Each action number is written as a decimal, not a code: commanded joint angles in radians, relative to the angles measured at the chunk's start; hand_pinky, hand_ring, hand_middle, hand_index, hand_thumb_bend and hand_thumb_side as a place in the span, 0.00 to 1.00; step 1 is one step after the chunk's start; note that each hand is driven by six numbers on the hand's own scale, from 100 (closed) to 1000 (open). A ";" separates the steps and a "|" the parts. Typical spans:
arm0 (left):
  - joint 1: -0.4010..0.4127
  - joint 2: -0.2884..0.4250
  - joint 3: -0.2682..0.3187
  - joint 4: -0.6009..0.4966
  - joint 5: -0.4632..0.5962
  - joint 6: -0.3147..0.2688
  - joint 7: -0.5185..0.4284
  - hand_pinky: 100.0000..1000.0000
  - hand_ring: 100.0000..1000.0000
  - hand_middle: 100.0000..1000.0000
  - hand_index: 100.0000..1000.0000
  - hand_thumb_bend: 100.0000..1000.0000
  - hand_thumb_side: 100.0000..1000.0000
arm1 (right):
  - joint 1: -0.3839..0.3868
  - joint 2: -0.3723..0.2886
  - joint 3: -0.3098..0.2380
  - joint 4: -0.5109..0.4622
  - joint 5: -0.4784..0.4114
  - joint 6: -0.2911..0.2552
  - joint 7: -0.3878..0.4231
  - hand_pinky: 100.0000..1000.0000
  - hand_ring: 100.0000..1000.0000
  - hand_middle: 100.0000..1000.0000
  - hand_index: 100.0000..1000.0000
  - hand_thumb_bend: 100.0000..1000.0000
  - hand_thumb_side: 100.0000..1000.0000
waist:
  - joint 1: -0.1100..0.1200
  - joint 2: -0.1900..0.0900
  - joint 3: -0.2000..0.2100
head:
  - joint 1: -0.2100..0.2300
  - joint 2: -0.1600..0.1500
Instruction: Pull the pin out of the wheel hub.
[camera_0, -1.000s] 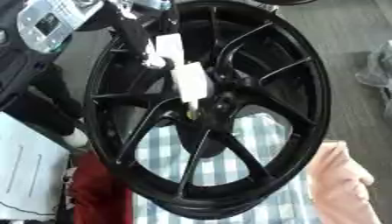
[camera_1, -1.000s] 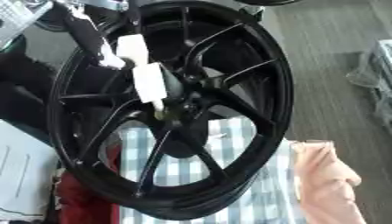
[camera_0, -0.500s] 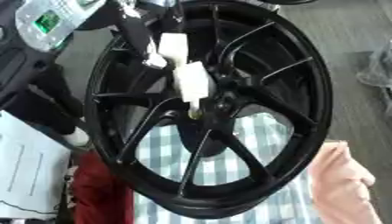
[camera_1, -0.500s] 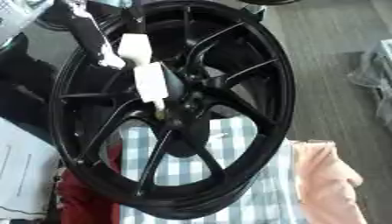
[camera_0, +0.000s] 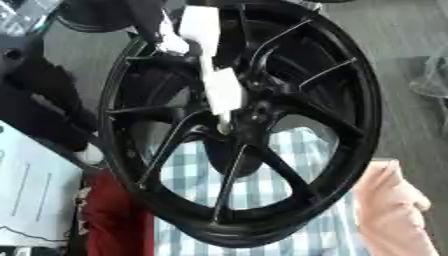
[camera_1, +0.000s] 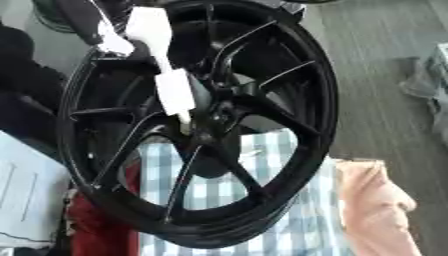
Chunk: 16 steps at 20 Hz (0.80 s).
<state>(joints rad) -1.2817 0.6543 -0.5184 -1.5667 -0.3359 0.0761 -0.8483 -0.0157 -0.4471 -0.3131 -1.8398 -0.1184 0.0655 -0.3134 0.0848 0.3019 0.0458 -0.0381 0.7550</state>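
Observation:
A large black spoked wheel (camera_0: 350, 85) lies face up over a checked cloth and fills most of both views. My left hand (camera_0: 222, 92) comes in from the upper left on a black arm. Its white-covered fingers (camera_1: 174, 93) are near the top left of the rim. A white pin (camera_0: 225, 128) reaches down toward the hub from the fingertips, which are at its upper end. How deep the pin sits in the hub is hidden. My right hand shows in neither view.
A blue-and-white checked cloth (camera_0: 262, 190) lies under the wheel. A pink cloth (camera_0: 394, 210) lies at the right, a red cloth (camera_0: 109, 220) at the lower left. A white sheet (camera_0: 31, 200) and black gear (camera_0: 35, 95) stand left. Grey floor (camera_1: 385, 100) lies to the right.
The whole picture has shifted slightly to the right. My left hand has moved up and away from the hub, drawing the pin out, and the wheel has turned slightly counterclockwise.

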 joint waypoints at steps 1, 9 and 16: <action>0.012 0.091 0.098 -0.060 0.053 0.028 0.051 0.80 0.67 0.51 0.27 0.00 0.18 | 0.002 -0.028 -0.012 -0.011 0.004 -0.001 -0.008 0.70 0.58 0.54 0.80 0.00 0.47 | -0.007 -0.026 0.005 | -0.007 0.006; 0.205 0.297 0.309 -0.078 0.159 0.095 0.181 0.79 0.65 0.49 0.27 0.00 0.16 | 0.007 -0.025 -0.031 -0.019 0.006 -0.002 -0.027 0.70 0.58 0.54 0.80 0.00 0.47 | -0.013 -0.014 0.026 | -0.032 -0.010; 0.396 0.398 0.452 -0.035 0.161 0.105 0.298 0.80 0.66 0.49 0.28 0.00 0.16 | 0.009 -0.018 -0.041 -0.024 0.008 -0.002 -0.040 0.70 0.58 0.54 0.80 0.00 0.47 | -0.020 -0.005 0.037 | -0.038 -0.020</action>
<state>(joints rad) -0.8679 1.0000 -0.1059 -1.6104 -0.1717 0.1791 -0.5691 -0.0073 -0.4454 -0.3395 -1.8410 -0.1168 0.0646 -0.3476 0.0693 0.3116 0.0812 -0.0726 0.7461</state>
